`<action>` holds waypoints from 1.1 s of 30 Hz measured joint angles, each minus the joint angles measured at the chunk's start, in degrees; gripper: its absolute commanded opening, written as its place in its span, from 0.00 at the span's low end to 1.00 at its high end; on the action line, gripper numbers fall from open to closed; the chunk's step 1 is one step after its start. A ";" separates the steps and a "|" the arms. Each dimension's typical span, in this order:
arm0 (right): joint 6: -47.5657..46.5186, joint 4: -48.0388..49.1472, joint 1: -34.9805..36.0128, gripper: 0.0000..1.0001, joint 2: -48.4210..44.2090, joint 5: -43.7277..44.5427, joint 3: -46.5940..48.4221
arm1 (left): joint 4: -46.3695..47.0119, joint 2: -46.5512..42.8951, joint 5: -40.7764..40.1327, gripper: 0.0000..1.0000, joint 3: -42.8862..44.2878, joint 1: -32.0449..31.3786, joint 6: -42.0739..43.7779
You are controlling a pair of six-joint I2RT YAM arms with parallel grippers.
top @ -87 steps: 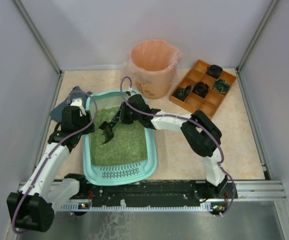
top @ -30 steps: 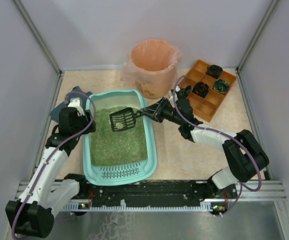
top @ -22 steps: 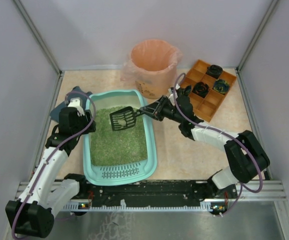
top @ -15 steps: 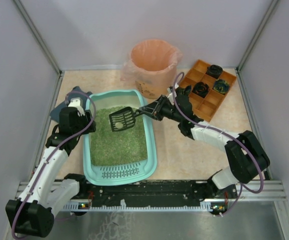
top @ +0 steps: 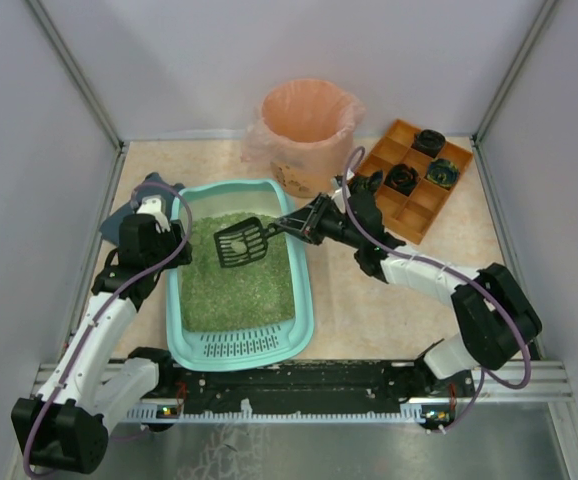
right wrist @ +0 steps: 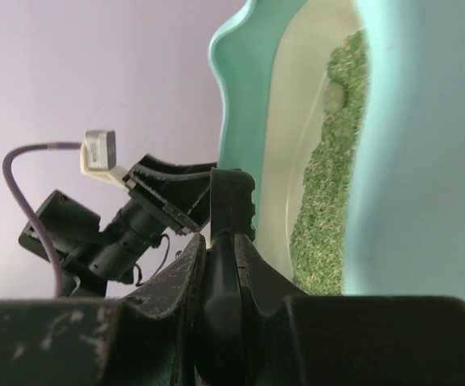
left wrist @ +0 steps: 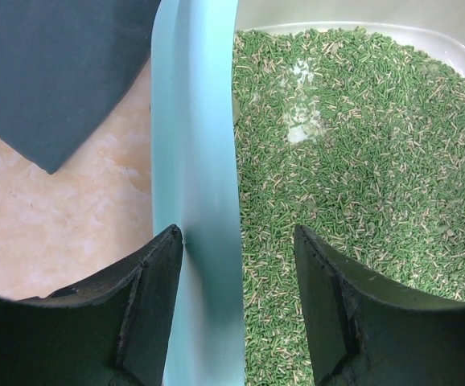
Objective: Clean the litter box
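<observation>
1. The litter box [top: 305, 300] lies on the bench [top: 369, 310] at the left centre, filled with green litter [left wrist: 361, 161], its perforated ledge [top: 239, 345] at the 6 o'clock end.
2. A peach-lined bin [top: 309, 135] stands just beside the box's far corner at 1 o'clock. An orange compartmented tray [top: 409, 175] lies at 2 o'clock. A dark mat [left wrist: 47, 72] lies at 10 o'clock, partly under the left arm.
3. Open bench is seen at 3 o'clock of the box, crossed by the right forearm. Panel walls close in the bench on the left, right and far sides.
4. The left tool [left wrist: 236, 233] is set with its fingers apart, astride the box's left wall, one finger outside and one above the litter.
5. The right tool [top: 307, 224] is clamped on the handle of a black slotted scoop [top: 241, 243]. The scoop's head is held above the litter near the box's far right part, and a small pale lump [top: 237, 249] lies in it.
</observation>
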 measured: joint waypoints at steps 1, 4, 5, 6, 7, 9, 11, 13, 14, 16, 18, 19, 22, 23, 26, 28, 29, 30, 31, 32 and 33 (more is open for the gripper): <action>0.44 0.90 -0.28 0.00 -0.13 0.02 -0.70 | -0.02 0.04 0.00 0.63 0.00 0.00 0.00; 0.42 0.22 -1.18 0.00 -0.83 1.25 -2.10 | 0.04 0.02 -0.04 0.64 0.00 0.00 0.00; -0.31 -0.85 -0.90 0.00 -0.83 2.14 -1.75 | 0.04 0.02 -0.04 0.63 0.00 0.00 0.00; -1.14 -2.16 -0.15 0.00 -0.85 2.60 -1.22 | 0.04 0.02 -0.02 0.63 0.00 0.00 0.00; -1.73 -2.67 0.66 0.00 -0.87 2.82 -0.83 | 0.04 0.02 -0.02 0.63 0.00 0.00 0.00; -1.66 -2.49 0.98 0.00 -1.51 2.80 -1.11 | 0.00 0.09 -0.04 0.63 0.00 0.00 0.00; -0.59 -1.05 0.35 0.00 -2.54 2.91 -2.40 | 0.00 0.15 -0.04 0.63 0.00 0.00 0.00; -0.61 -1.09 0.11 0.00 -2.67 3.63 -2.25 | 0.04 0.13 -0.04 0.64 0.00 0.00 0.00; -0.90 -1.68 0.44 0.00 -2.67 3.67 -1.92 | 0.04 0.13 -0.04 0.63 0.00 0.00 0.00; -1.22 -2.03 1.36 0.00 -2.67 3.48 -1.33 | 0.04 0.13 -0.02 0.63 0.00 0.00 0.00; -0.28 0.28 1.29 0.00 -2.67 3.04 -1.88 | -0.02 0.15 -0.04 0.64 0.00 0.00 0.00; 0.39 1.60 1.05 0.00 -2.69 3.17 -2.69 | -0.02 0.15 -0.07 0.64 0.00 0.00 0.00; 0.55 0.94 1.11 0.00 -2.40 3.67 -3.08 | 0.02 0.17 -0.07 0.64 0.00 0.00 0.00; -0.17 -0.13 2.01 0.00 -2.08 3.78 -2.36 | 0.02 0.17 -0.07 0.63 0.00 0.00 0.00; -0.50 0.09 3.78 0.00 -1.07 2.93 -1.27 | 0.00 0.37 -0.07 0.63 0.00 0.00 0.00; 0.66 2.14 3.30 0.00 -1.16 2.80 -2.62 | -0.09 0.57 -0.09 0.63 0.00 0.00 -0.02; 0.98 2.58 2.95 0.00 -1.16 2.91 -3.23 | -0.17 0.59 -0.20 0.63 0.00 0.00 0.00; 1.16 2.03 2.82 0.00 -1.11 3.21 -3.34 | -0.17 0.55 -0.35 0.63 0.00 0.00 -0.02; 0.87 1.38 2.78 0.00 -1.05 3.69 -3.10 | -0.13 0.50 -0.44 0.62 0.00 0.00 0.00; 0.28 0.48 3.19 0.00 -0.98 3.74 -2.56 | -0.07 0.50 -0.46 0.62 0.00 0.00 0.00; -0.46 -0.61 3.85 0.00 -0.81 3.63 -1.49 | -0.07 0.50 -0.44 0.62 0.00 0.00 0.00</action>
